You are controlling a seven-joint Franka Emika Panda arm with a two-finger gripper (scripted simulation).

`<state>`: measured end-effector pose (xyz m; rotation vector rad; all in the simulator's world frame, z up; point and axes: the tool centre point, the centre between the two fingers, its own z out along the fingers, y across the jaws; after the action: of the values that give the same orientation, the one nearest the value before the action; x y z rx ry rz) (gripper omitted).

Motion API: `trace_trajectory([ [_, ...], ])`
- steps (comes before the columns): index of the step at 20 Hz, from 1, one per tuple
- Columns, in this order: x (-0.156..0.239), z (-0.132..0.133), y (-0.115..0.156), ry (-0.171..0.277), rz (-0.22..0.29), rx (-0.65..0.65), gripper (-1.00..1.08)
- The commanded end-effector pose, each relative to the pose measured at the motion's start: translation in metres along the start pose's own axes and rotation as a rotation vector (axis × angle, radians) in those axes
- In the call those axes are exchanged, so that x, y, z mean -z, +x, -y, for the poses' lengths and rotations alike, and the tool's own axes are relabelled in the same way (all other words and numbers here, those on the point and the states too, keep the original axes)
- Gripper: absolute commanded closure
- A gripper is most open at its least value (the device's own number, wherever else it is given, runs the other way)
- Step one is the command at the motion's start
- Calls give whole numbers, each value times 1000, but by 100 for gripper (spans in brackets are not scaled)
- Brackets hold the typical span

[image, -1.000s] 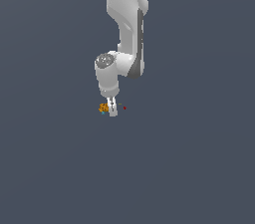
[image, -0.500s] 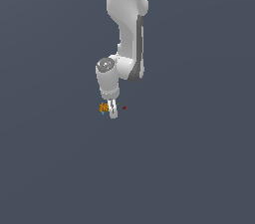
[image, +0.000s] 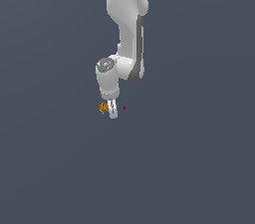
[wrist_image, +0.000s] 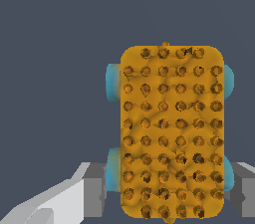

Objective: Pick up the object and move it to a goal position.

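Staying low, the pincer [image: 112,114] straddles the unmoved object [image: 103,107].

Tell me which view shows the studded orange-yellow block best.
The wrist view: the studded orange-yellow block fills the frame, showing rows of dark studs and teal bumps along its sides. In the exterior view it is only a tiny speck beside the gripper.

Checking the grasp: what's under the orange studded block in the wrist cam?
Teal parts poke out beneath the orange block along both long sides. Gripper fingers flank its near end. Anything directly under it is covered.
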<state>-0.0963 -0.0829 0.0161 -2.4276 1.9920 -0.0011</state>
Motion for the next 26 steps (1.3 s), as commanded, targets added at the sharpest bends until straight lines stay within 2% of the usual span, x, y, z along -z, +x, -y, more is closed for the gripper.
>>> trace_trajectory([
  [1,0,1,-2,0,0,1,108],
  [6,3,10,-17,0,0,1,108],
  [11,7,28,-46,0,0,1,108],
  [26,29,114,-183,-1,-1,1,108],
])
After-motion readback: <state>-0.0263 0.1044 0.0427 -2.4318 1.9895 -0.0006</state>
